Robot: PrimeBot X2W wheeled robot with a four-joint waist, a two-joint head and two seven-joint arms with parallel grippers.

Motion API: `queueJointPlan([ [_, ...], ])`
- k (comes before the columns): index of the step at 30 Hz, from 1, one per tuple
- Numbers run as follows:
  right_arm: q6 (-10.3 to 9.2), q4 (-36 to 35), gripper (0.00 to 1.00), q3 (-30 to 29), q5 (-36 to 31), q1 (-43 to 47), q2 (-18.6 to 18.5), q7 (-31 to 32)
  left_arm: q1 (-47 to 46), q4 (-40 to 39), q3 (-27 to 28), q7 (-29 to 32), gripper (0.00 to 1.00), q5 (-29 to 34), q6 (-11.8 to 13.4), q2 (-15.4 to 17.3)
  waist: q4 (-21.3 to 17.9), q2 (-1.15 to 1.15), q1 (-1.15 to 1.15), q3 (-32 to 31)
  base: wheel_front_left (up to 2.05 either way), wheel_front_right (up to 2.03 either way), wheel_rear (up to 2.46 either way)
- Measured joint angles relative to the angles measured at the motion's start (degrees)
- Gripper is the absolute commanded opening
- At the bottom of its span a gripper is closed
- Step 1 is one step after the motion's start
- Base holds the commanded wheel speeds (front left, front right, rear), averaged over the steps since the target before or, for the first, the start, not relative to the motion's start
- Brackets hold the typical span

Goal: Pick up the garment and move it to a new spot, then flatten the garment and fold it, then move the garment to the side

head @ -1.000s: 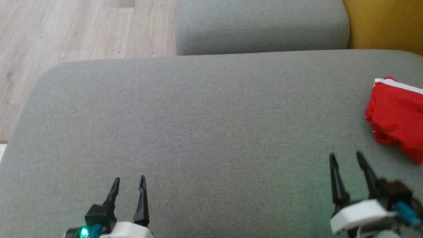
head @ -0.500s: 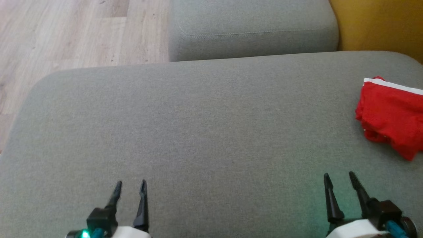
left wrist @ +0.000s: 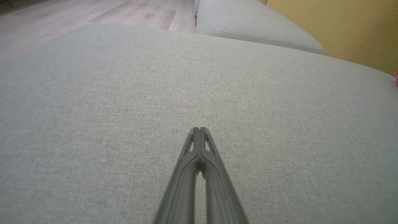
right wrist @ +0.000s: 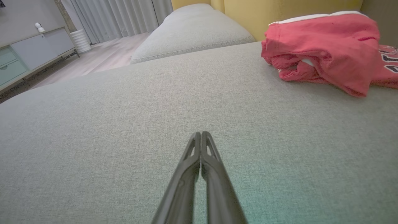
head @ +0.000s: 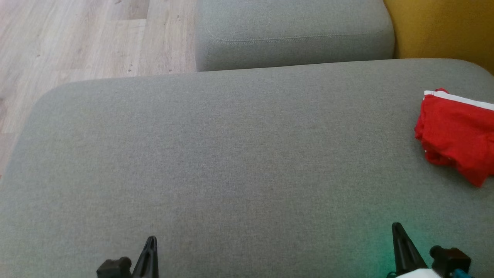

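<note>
The head camera looks down from high up at the big grey cushion (head: 231, 154), with the wooden floor (head: 77, 38) at its top left. The left wrist camera sits low and close over that cushion, facing the yellow surface (left wrist: 342, 25). The right wrist camera is low too (just as close) and faces the red garment (right wrist: 323, 46). All three share the smaller grey cushion (head: 293, 31) behind.

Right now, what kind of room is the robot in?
Probably a living room: there's a big grey sofa cushion, a wooden floor, long curtains and a low cabinet.
</note>
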Motion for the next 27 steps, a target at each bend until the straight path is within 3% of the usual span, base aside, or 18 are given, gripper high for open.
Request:
queueJointPlan([
  [27,0.0,-1.3,0.0,-1.66,19.89,-1.75,0.01,4.54,-3.04,0.05,2.37,3.74,0.0,-19.86,-3.02,0.38,-0.28,0.0,0.0,0.51,0.0,0.0,0.0],
])
